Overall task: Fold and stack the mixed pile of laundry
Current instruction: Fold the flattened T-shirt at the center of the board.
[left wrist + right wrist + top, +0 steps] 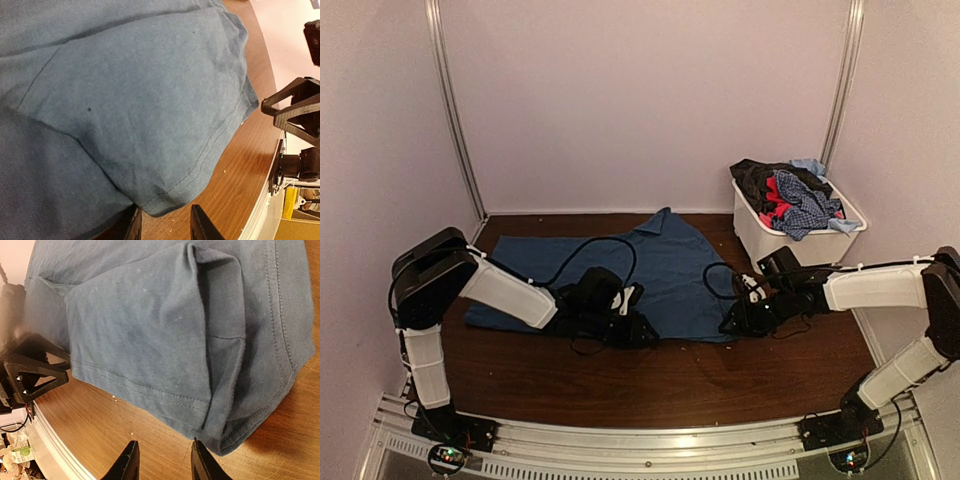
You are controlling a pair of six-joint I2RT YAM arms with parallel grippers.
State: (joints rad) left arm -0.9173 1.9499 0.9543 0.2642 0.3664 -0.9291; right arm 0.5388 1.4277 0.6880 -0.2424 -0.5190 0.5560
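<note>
Wooden bench [720,385] carrying dark-blue T-shirt [665,265], spread across centre. White bin [758,235] at far right, holding remaining laundry pile [790,195]. Left fingers [202,227] parted, gripping nothing, at near hem corner. Right fingers [127,462] parted, gripping nothing, just short of near-right folded hem.

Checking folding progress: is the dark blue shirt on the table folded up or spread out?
Mostly spread: the dark blue shirt lies wide across the table, only its near corners doubled over.
</note>
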